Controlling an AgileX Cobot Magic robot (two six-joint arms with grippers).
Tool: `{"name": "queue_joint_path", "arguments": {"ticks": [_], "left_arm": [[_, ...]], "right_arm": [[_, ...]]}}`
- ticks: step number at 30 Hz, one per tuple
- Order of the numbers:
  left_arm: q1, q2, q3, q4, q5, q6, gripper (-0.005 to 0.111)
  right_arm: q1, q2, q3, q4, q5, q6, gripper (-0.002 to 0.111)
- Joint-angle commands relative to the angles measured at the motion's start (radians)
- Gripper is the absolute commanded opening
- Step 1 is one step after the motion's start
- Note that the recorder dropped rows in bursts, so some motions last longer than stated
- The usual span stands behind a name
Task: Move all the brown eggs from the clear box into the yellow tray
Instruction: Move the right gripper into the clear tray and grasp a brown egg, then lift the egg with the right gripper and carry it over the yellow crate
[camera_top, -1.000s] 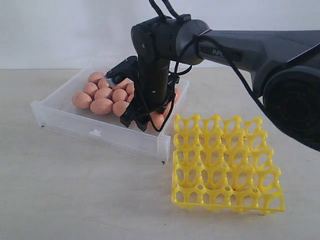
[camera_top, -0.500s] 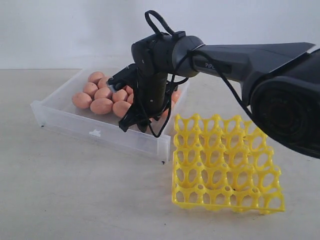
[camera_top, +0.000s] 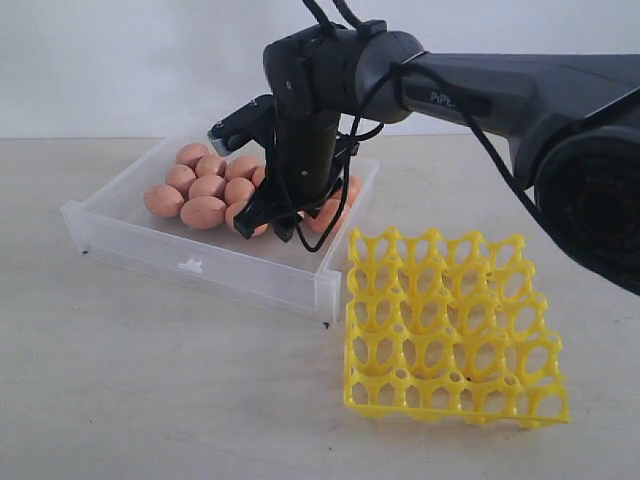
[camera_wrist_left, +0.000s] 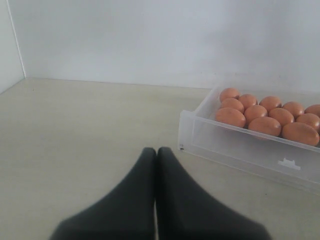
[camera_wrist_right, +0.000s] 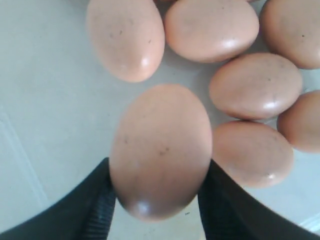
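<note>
Brown eggs, smooth orange-brown ovals, sit bunched in the shallow clear plastic box, mostly toward its far-left corner. Right gripper is part-closed on one egg, with a black finger on each side of it. That egg looks nearer the wrist camera than its neighbours, so it is probably just off the box floor. In the exterior view this gripper hangs over the box's right half. Left gripper is fully closed with nothing in it, high over bare tabletop and well apart from the box.

Bright yellow plastic egg tray, an open lattice of round cells, shows no egg in any cell. Its far-left corner sits just beside the box's near-right corner.

Step judged: pick made, carry to the tray not yet begun, task barely started. Next move calls for raising the egg above the box's right wall, crossing to the tray, centring over one cell between the raised posts, lowering, then opening. The smooth shell could slip if swung fast.

Tabletop is pale beige and matte. Plain white wall runs along its far edge.
</note>
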Motion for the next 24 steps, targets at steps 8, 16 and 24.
{"name": "queue_joint_path", "arguments": {"ticks": [8, 16, 24], "left_arm": [[-0.005, -0.003, -0.003, -0.005, 0.0, 0.001, -0.004], [-0.005, -0.003, -0.003, -0.005, 0.0, 0.001, -0.004], [-0.005, -0.003, -0.003, -0.005, 0.0, 0.001, -0.004]], "right_arm": [[-0.002, -0.057, 0.008, 0.251, -0.175, -0.113, 0.0], [0.006, -0.282, 0.358, 0.581, -0.726, -0.336, 0.0], [0.008, -0.633, 0.829, 0.601, -1.231, -0.32, 0.0]]}}
